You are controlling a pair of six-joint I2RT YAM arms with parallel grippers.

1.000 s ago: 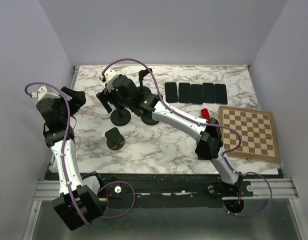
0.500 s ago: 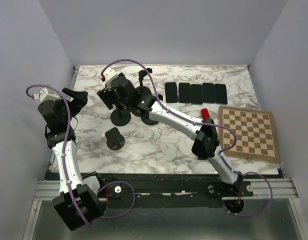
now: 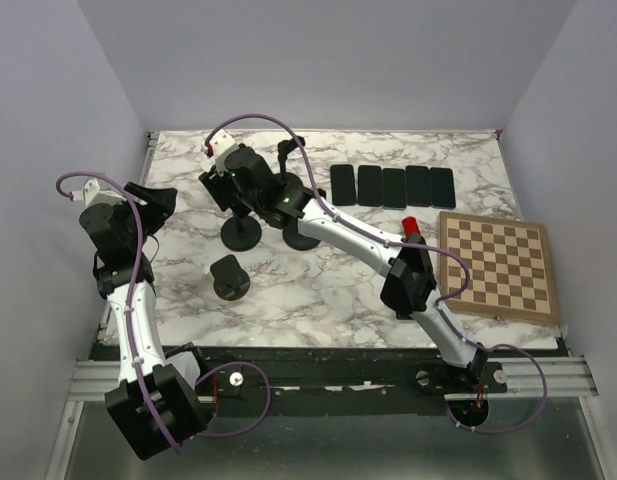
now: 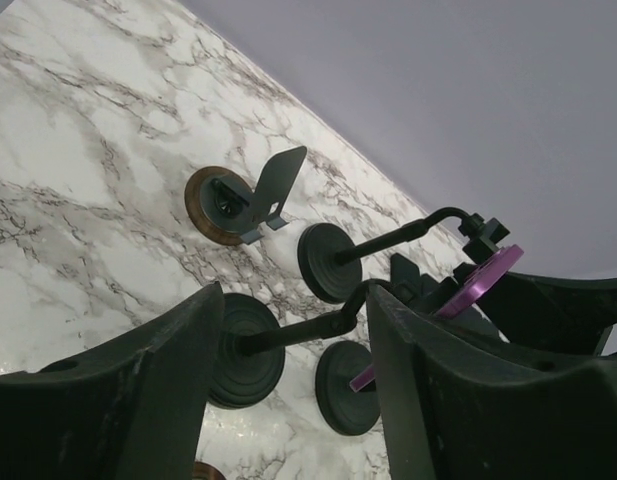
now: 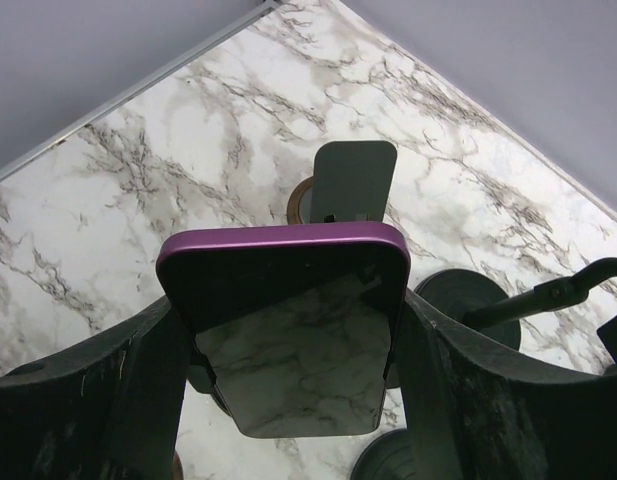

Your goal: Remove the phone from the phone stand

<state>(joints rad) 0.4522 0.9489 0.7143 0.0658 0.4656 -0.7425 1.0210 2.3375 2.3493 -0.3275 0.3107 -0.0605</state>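
My right gripper (image 5: pixel 288 312) is shut on a phone (image 5: pixel 288 345) with a purple edge and a dark glossy screen, held by its two long sides above the marble table. In the top view the right gripper (image 3: pixel 214 186) hangs left of centre, above and behind a round black stand base (image 3: pixel 240 233). A plate-type phone stand (image 5: pixel 353 182) stands empty beyond the phone. My left gripper (image 3: pixel 153 200) is open and empty, to the left of the stands. In the left wrist view the phone's purple edge (image 4: pixel 478 283) shows to the right of the stands.
Several black stands stand mid-table: disc bases (image 3: pixel 300 238), a plate stand (image 3: pixel 230 278), and a jointed-arm stand (image 3: pixel 284 150). A row of several dark phones (image 3: pixel 393 186) lies at the back. A chessboard (image 3: pixel 498 265) lies at the right, a small red object (image 3: pixel 410 224) beside it.
My right gripper has moved a little toward the far side with the phone, away from the round stand base. My left arm has shifted slightly to the right and down.
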